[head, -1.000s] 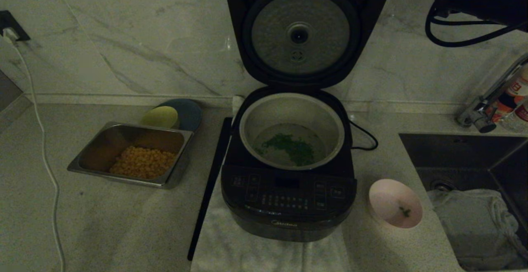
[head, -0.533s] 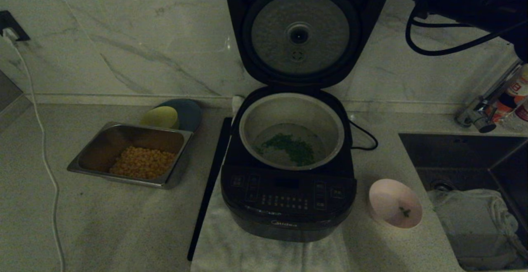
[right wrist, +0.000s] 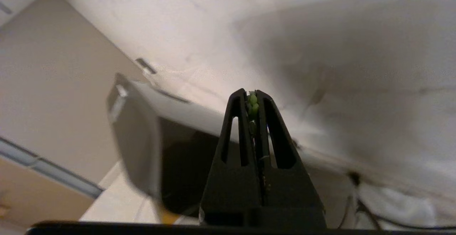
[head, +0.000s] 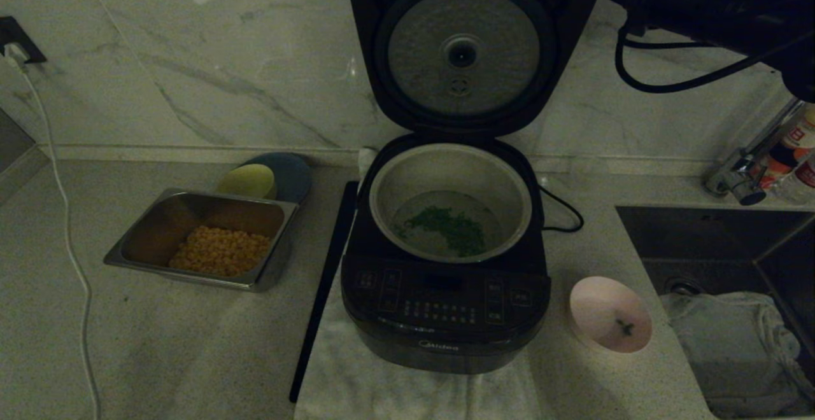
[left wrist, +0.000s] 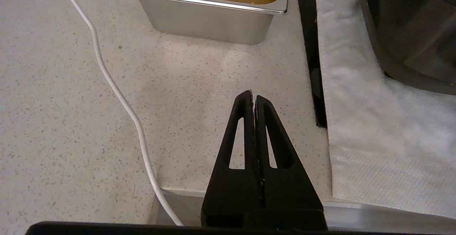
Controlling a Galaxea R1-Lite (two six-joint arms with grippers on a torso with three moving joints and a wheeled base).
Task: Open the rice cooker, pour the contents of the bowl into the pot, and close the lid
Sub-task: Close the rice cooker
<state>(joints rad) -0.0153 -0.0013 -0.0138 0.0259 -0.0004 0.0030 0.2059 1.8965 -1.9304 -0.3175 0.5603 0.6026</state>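
Note:
The black rice cooker (head: pixel 446 318) stands open, its lid (head: pixel 471 51) upright with the silver inner plate facing me. Chopped green herbs (head: pixel 449 226) lie on the bottom of the grey pot (head: pixel 446 172). The pale pink bowl (head: pixel 605 308) rests on the counter right of the cooker, holding only a tiny green scrap (head: pixel 624 327). My right arm (head: pixel 713 6) reaches in high at the back right, beside the lid's top corner. Its gripper (right wrist: pixel 253 94) is shut, green bits stuck between the tips. My left gripper (left wrist: pixel 252 94) is shut over the counter's front edge.
A steel tray (head: pixel 159 216) with yellow kernels (head: pixel 219 249) sits left of the cooker, a yellow-green bowl (head: pixel 247 180) behind it. A white cable (head: pixel 63 216) runs down the left counter. A white towel (head: pixel 356 382) lies under the cooker. Sink (head: pixel 732 242) and faucet (head: pixel 751 165) are at the right.
My right arm and its looped cable have moved left along the top of the view, closer to the lid's upper right corner. Cooker, bowl and left gripper have not moved.

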